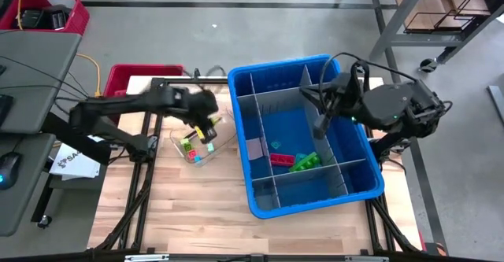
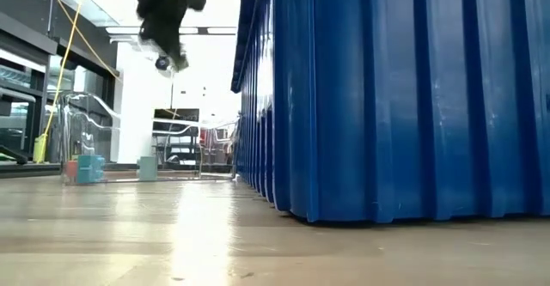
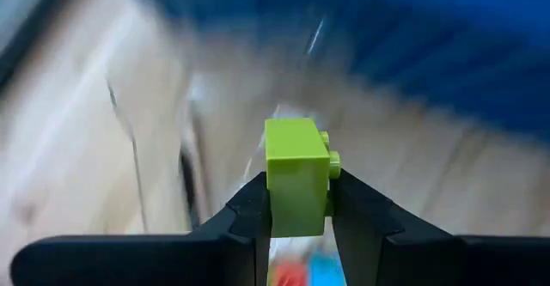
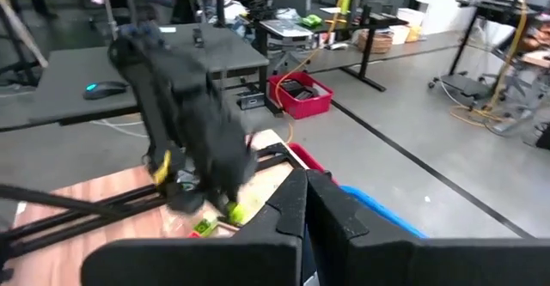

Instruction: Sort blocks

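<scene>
**Left arm had a lime block in hand, carry to bin pending**

Left gripper [image 3: 299, 222] was clamped on a lime-green block [image 3: 296, 179], fingers [image 3: 249, 213] pinching its two sides, studs facing sideways. In the high view it sat above the clear plastic tray [image 1: 222, 140] just left of the blue bin [image 1: 260, 207], clear of the table. More blocks [image 1: 190, 148] were left in the tray: green, pink, teal visible.

Right gripper [image 4: 302, 213] was shut, holding nothing, parked over the bin's right side near the grey dividers [image 1: 277, 97].

Already in the bin's middle compartments: a green block [image 1: 304, 163], a red block [image 1: 281, 159] and a small teal block [image 1: 277, 145].

Judgement: pick step done, transport step in hand. Next move calls for swinging the left arm right over the bin wall with enough height to clear the rim, lining up over the compartment with the green block, then releasing. Risk: the grip was only on the block's lower half, so it could twist if the arm moves fast.
</scene>
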Robot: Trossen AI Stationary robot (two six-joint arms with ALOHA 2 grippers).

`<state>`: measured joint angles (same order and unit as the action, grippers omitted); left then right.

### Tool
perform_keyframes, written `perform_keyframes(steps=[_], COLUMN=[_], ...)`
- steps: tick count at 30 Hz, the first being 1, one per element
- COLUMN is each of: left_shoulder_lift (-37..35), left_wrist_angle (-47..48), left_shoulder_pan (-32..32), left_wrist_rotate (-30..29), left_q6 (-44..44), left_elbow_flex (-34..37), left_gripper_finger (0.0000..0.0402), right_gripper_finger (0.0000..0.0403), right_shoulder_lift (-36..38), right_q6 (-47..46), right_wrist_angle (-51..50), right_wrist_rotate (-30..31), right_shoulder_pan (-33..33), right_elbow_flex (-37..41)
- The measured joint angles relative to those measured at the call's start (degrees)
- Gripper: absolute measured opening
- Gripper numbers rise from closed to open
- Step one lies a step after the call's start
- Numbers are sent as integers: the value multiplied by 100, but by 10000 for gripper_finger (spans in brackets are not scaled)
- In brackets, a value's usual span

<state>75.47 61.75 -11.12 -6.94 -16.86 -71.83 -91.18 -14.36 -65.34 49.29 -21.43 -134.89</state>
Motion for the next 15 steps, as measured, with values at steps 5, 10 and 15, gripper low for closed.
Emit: perform_keyframes(steps=[5,10,15], left_shoulder_lift=[-3,1045,2192], left_wrist_angle=[-1159,-2122,-2587], left_shoulder_pan=[283,426,529], left_wrist_rotate=[48,114,321], left_q6=[298,614,782], left_elbow_flex=[-772,-1414,-2393], left_gripper_finger=[81,81,109], right_gripper_finger=[0,0,0], right_shoulder_lift=[0,0,0], right_q6=[181,152,-131], right_wrist_angle=[0,2,2], right_wrist_rotate=[169,467,471], right_shoulder_pan=[-211,-236,-236], right_elbow_flex=[0,0,0])
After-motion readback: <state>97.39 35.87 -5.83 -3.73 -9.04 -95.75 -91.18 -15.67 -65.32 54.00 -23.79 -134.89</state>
